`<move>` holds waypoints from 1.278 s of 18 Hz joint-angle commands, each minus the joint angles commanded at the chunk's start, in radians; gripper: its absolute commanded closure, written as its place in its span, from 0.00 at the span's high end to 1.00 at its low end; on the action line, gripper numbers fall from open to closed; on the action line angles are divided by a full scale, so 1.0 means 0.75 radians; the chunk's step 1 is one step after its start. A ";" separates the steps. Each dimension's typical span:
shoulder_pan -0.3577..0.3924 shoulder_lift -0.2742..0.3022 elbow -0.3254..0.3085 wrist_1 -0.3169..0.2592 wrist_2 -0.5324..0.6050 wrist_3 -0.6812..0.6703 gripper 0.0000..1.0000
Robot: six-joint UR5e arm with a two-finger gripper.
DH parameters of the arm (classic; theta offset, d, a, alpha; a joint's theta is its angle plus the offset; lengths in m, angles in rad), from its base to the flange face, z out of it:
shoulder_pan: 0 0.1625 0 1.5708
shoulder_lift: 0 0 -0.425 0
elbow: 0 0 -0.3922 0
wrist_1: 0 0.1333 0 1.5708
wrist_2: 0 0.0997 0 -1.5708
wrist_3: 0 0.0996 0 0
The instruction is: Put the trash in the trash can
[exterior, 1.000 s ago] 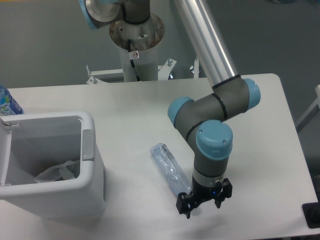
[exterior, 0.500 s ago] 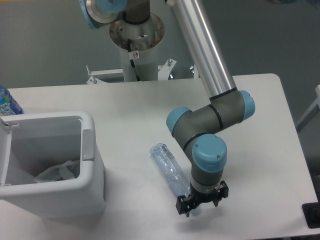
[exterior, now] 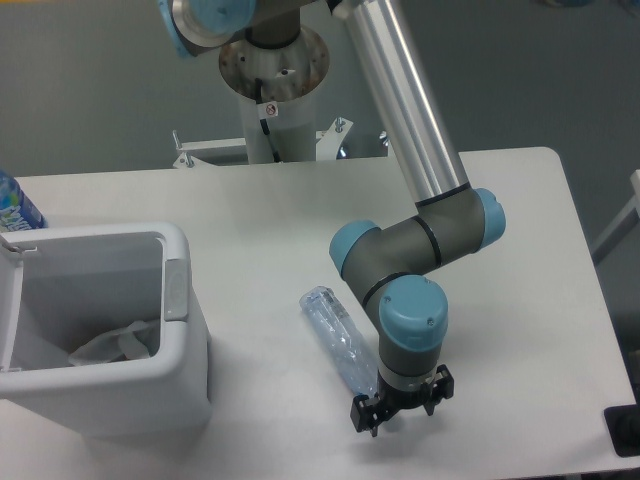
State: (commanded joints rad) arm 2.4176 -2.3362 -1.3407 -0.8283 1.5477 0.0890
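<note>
A crushed clear bluish plastic bottle (exterior: 334, 330) lies on the white table (exterior: 520, 300), running diagonally from upper left to lower right. My gripper (exterior: 397, 412) hangs low over the table at the bottle's lower right end, fingers pointing down and spread apart, open with nothing between them. The bottle's near end is partly hidden behind the wrist. The white trash can (exterior: 178, 385) stands at the left edge, with a grey latch (exterior: 175, 290) on its right side. A crumpled whitish plastic wrapper (exterior: 115, 343) lies inside it.
An upright bottle with a bright blue label (exterior: 14, 205) stands behind the trash can at the far left. The arm's base column (exterior: 275, 95) rises behind the table's back edge. A dark object (exterior: 623, 430) sits at the lower right corner.
The gripper has moved slightly left and down toward the bottle's near end. The bottle, wrapper and trash can have not moved.
</note>
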 joint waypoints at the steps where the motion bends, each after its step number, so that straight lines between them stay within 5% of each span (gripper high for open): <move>1: -0.004 0.000 0.000 0.000 0.002 0.000 0.92; 8: -0.006 0.004 -0.018 0.000 0.006 -0.004 0.73; 23: -0.006 0.010 -0.016 -0.002 0.006 -0.006 0.50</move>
State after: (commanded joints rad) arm 2.4130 -2.3286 -1.3530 -0.8299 1.5524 0.0844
